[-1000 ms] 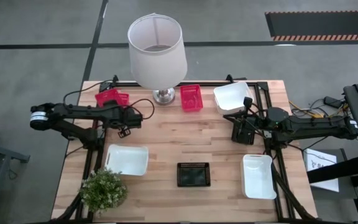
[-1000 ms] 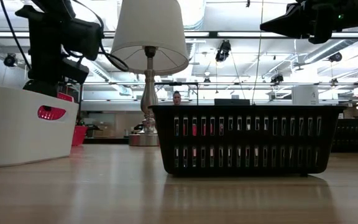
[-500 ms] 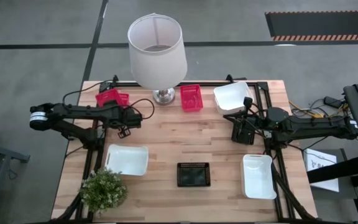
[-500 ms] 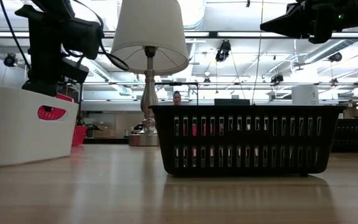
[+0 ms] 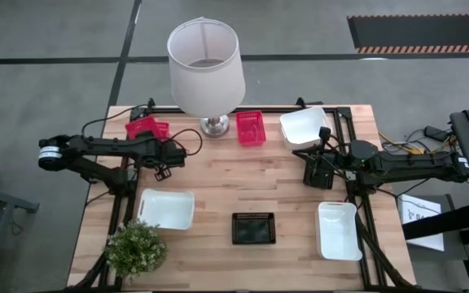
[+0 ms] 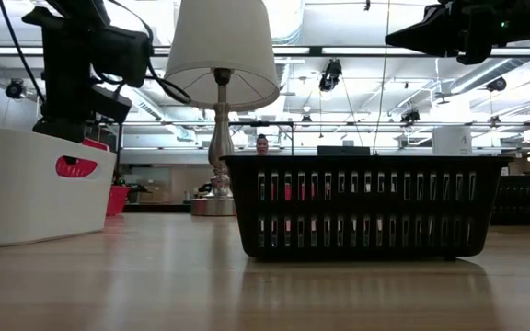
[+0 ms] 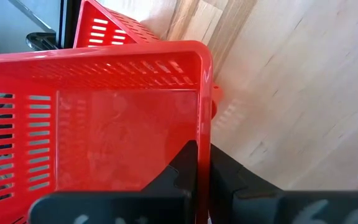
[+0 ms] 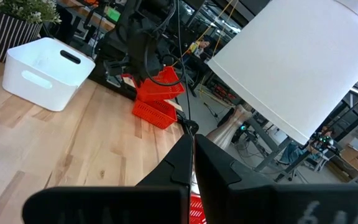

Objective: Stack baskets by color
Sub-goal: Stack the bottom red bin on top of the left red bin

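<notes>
The left pincer (image 7: 202, 163) was clamped on a red basket's (image 7: 104, 124) wall above another red basket (image 5: 141, 129) near the surface's far left corner, apparently for stacking; the right pincer (image 8: 191, 163) was closed, empty.

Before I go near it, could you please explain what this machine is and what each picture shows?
It is a robot with two dark arms at a wooden table. One picture looks straight down, one looks level across the tabletop, and two come from cameras on the wrists. On the table stand a lamp, a plant, three white baskets, a black basket and two red baskets besides the held one. The left gripper is shut on the wall of a tilted red basket, above a lower red basket. The right gripper is shut, apparently empty.
</notes>
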You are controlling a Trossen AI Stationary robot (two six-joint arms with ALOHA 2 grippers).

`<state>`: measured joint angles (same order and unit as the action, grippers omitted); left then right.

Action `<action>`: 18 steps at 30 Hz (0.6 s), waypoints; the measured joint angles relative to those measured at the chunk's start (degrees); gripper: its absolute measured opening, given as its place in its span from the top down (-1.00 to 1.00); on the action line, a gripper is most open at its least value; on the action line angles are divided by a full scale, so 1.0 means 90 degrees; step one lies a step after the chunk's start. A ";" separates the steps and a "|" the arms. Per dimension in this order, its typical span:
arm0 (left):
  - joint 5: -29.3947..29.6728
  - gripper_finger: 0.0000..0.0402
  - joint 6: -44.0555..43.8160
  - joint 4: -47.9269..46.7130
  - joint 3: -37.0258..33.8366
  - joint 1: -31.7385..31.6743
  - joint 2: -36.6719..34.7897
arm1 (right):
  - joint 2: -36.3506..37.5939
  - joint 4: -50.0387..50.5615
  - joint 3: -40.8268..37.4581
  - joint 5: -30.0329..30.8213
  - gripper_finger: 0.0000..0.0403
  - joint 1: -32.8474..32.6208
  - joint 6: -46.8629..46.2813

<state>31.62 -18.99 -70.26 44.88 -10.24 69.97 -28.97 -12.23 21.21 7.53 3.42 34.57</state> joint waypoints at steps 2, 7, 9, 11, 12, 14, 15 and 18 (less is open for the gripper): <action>-0.0005 1.00 0.0013 -0.0001 -0.0002 -0.0005 -0.0067 | 0.0000 -0.0002 0.0000 0.0000 0.96 0.0000 0.0000; -0.0017 1.00 0.0020 -0.0002 -0.0002 -0.0005 -0.0189 | 0.0000 -0.0001 0.0000 0.0000 0.96 0.0000 -0.0002; -0.0017 1.00 0.0025 0.0000 -0.0002 -0.0007 -0.0217 | 0.0000 0.0000 0.0000 0.0000 0.96 0.0000 -0.0002; -0.0018 1.00 0.0026 -0.0001 -0.0002 -0.0016 -0.0234 | 0.0000 0.0000 0.0000 0.0000 0.96 0.0000 -0.0002; -0.0019 1.00 0.0039 -0.0002 -0.0002 -0.0017 -0.0243 | 0.0000 0.0000 0.0000 0.0000 0.96 0.0000 -0.0002; -0.0017 1.00 0.0049 -0.0002 -0.0002 -0.0022 -0.0254 | 0.0000 0.0000 0.0000 0.0000 0.96 0.0000 -0.0002; -0.0017 1.00 0.0049 -0.0002 -0.0002 -0.0022 -0.0256 | 0.0000 -0.0002 0.0000 0.0000 0.96 -0.0001 -0.0002; -0.0017 0.97 0.0047 -0.0002 -0.0002 -0.0022 -0.0269 | 0.0000 0.0000 0.0000 0.0000 0.96 0.0000 -0.0004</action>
<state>31.46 -18.56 -70.28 44.86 -10.44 67.55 -28.97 -12.23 21.21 7.53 3.42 34.53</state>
